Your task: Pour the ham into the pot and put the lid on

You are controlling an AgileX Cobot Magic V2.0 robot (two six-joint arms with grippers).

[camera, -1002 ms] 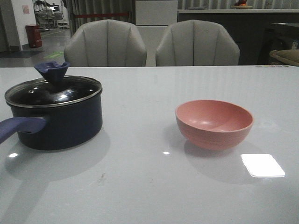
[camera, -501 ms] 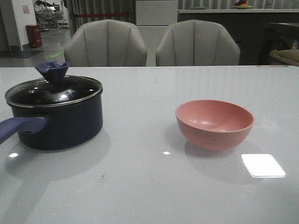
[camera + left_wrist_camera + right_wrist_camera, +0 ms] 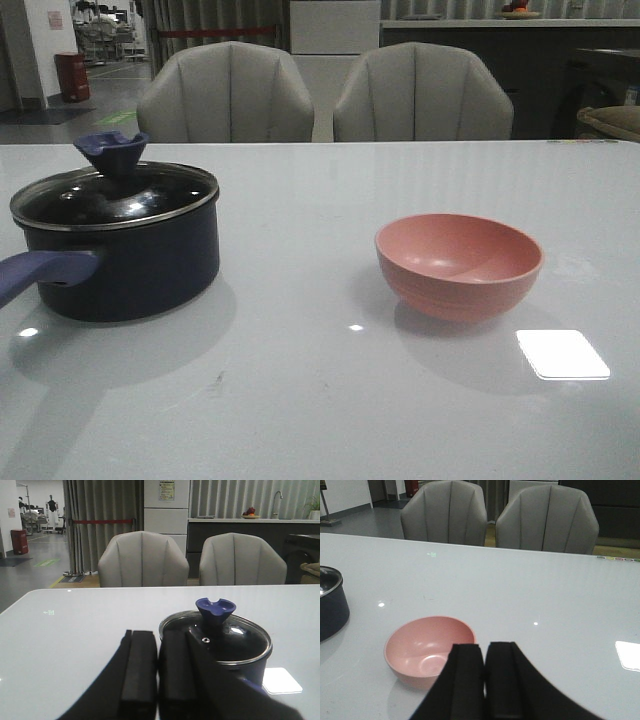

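While lid (image 3: 113, 197) sits on pot (image 3: 125, 258): looks finished.
Right of pot, bowl (image 3: 459, 265) empty, no ham seen; left gripper (image 3: 157, 672) and right gripper (image 3: 484, 680) both closed, holding nothing.

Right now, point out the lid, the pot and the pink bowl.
lid (image 3: 115, 195), front view, on its dark glass top.
pot (image 3: 140, 275), front view, on its navy side wall.
pink bowl (image 3: 455, 292), front view, on its outer wall.
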